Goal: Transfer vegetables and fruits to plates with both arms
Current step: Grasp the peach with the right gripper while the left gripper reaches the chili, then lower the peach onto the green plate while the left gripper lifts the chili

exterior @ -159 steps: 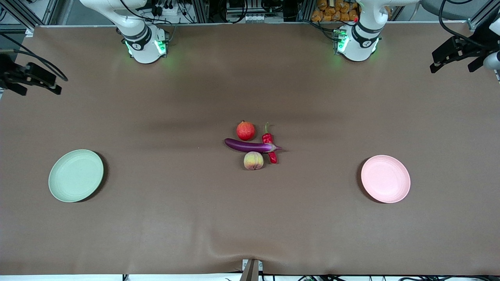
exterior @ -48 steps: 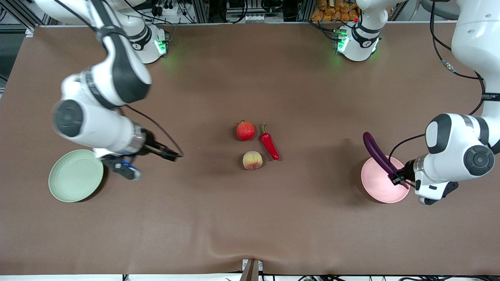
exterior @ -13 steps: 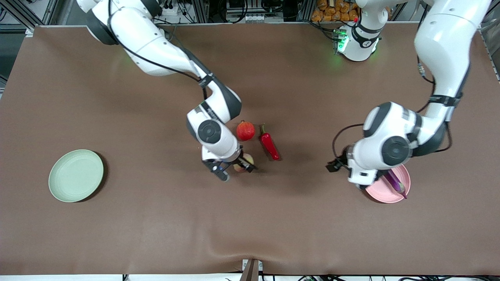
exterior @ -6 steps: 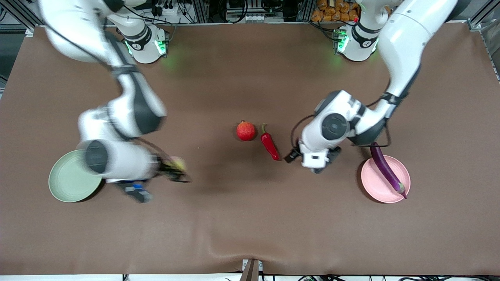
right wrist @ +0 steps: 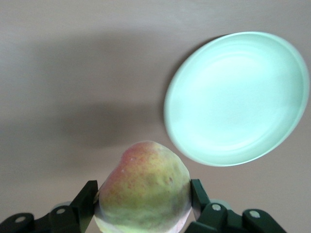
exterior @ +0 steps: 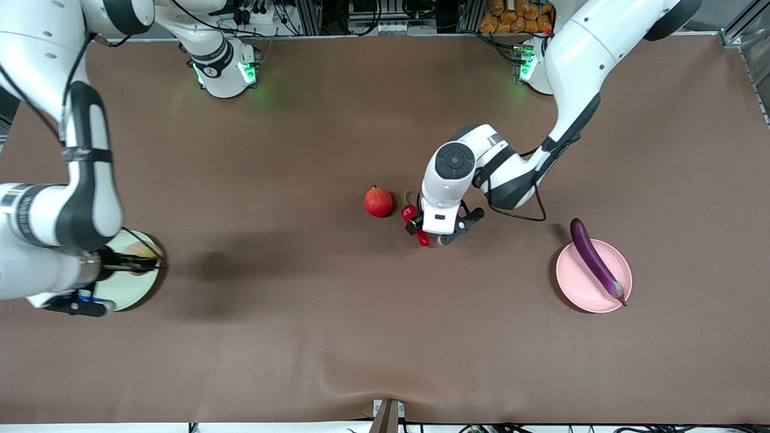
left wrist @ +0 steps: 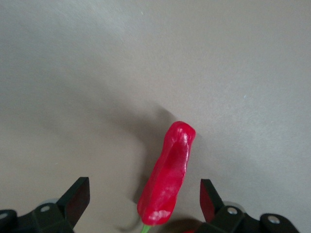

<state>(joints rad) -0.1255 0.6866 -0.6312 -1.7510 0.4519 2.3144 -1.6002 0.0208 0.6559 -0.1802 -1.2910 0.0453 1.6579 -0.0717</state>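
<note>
Left gripper (left wrist: 141, 204) wide open, straddling short glossy red chili pepper (left wrist: 167, 177) beside round red apple (exterior: 379, 201); slippery, light, best pinched mid-body. Right gripper (right wrist: 143, 204) clamped on yellowish-pink peach (right wrist: 143, 191) over pale green plate (right wrist: 238, 97).

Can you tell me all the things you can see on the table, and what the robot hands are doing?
eggplant: one, purple, lying across the pink plate
pink plate: one, toward the left arm's end of the table
chili pepper: one, red, on the table beside the apple
apple: one, red, mid-table
peach: one, yellowish-pink, held over the green plate
green plate: one, toward the right arm's end
left gripper: open, over the chili pepper
right gripper: shut on the peach
</note>
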